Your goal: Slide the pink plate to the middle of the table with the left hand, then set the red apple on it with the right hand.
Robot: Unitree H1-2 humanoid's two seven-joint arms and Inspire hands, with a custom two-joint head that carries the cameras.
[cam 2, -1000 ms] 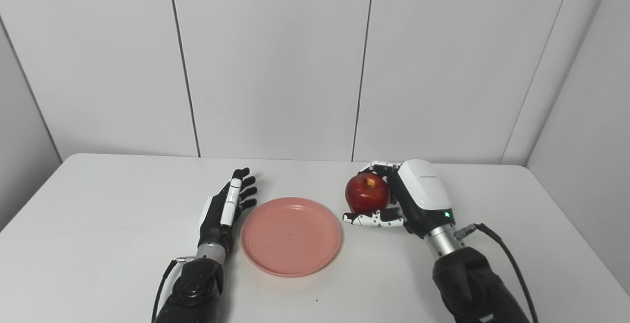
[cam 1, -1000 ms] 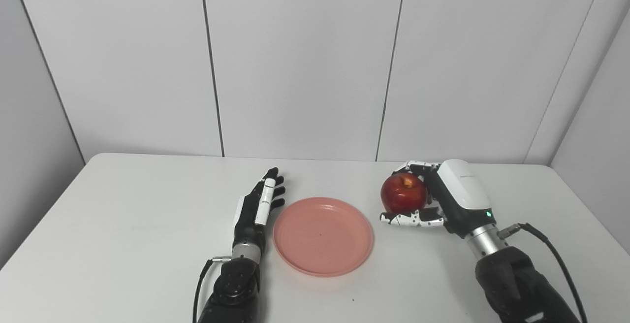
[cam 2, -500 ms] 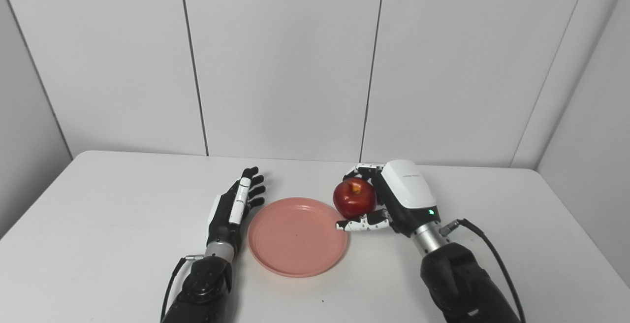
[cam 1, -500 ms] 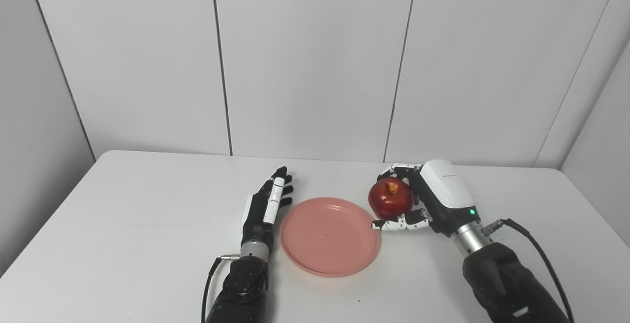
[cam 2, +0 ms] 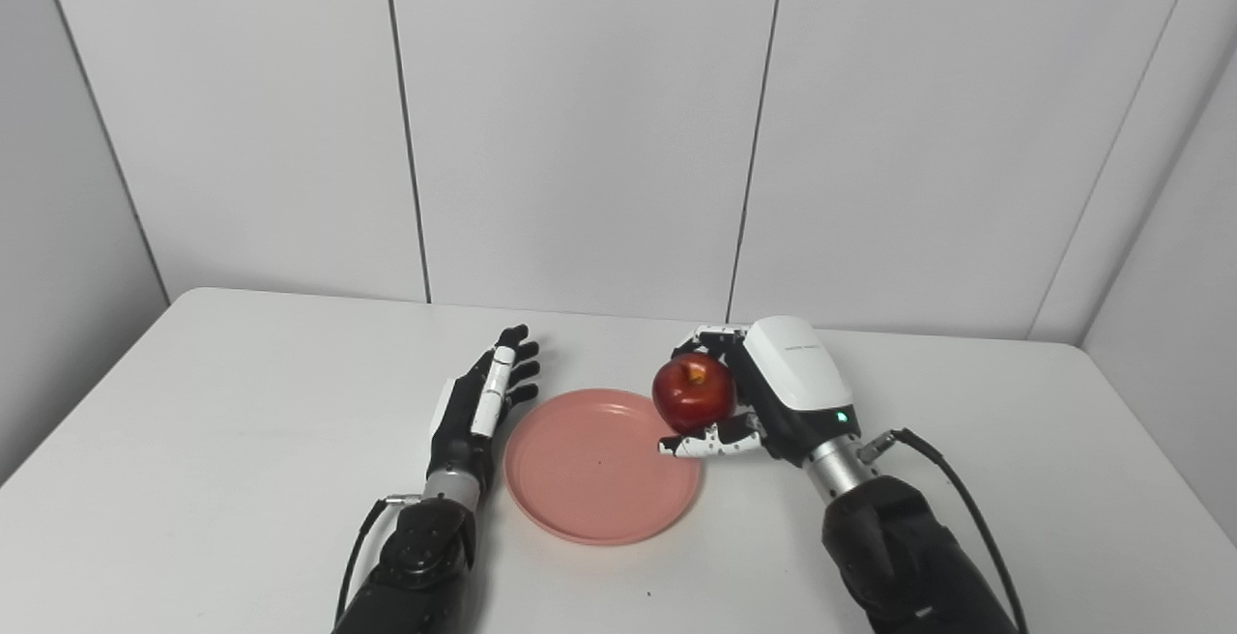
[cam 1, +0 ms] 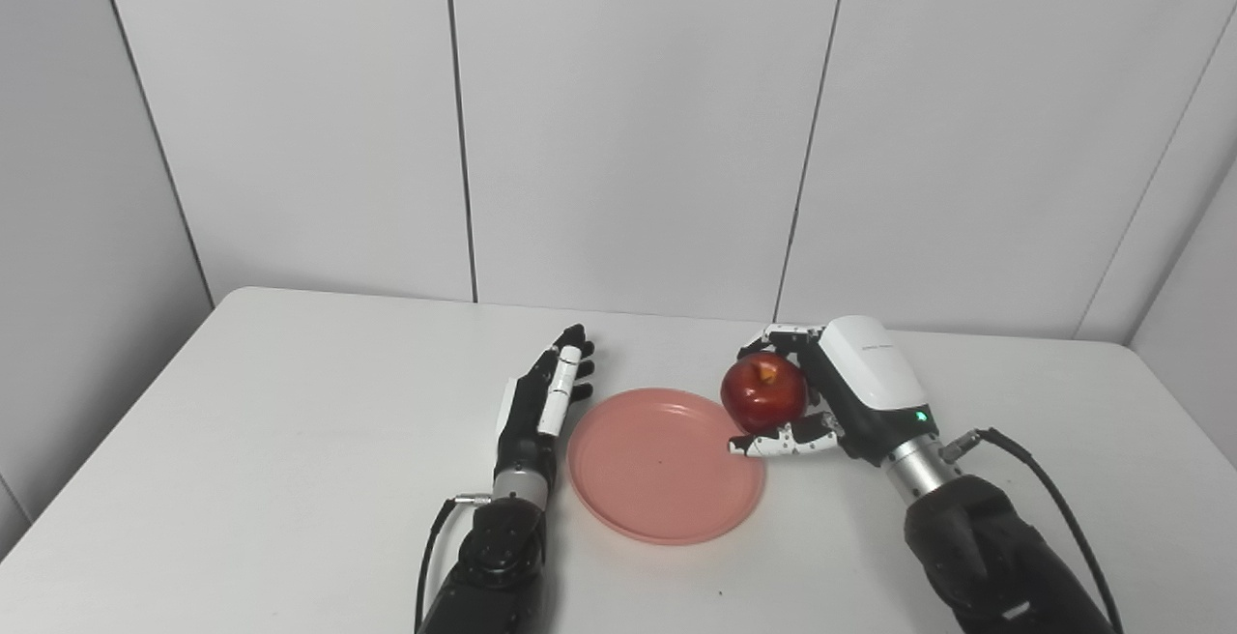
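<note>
A pink plate (cam 1: 665, 470) lies flat near the middle of the white table (cam 1: 242, 441). My left hand (cam 1: 541, 404) rests edge-on just left of the plate's rim, fingers straight and apart, holding nothing. My right hand (cam 1: 839, 397) is shut on the red apple (cam 1: 763, 392), fingers behind it and thumb beneath. The apple hangs in the air over the plate's right rim, stem end up. In the right eye view the apple (cam 2: 692, 392) overlaps the plate (cam 2: 594, 470) at its upper right edge.
Grey wall panels (cam 1: 628, 122) stand right behind the table's far edge. A black cable (cam 1: 1039, 479) loops from my right wrist over the table on the right. A thin cable (cam 1: 430, 542) runs from my left wrist.
My right hand has carried the apple leftward and lowered it slightly, from beside the plate to over its right rim. The camera has shifted. My left hand and the plate stay put.
</note>
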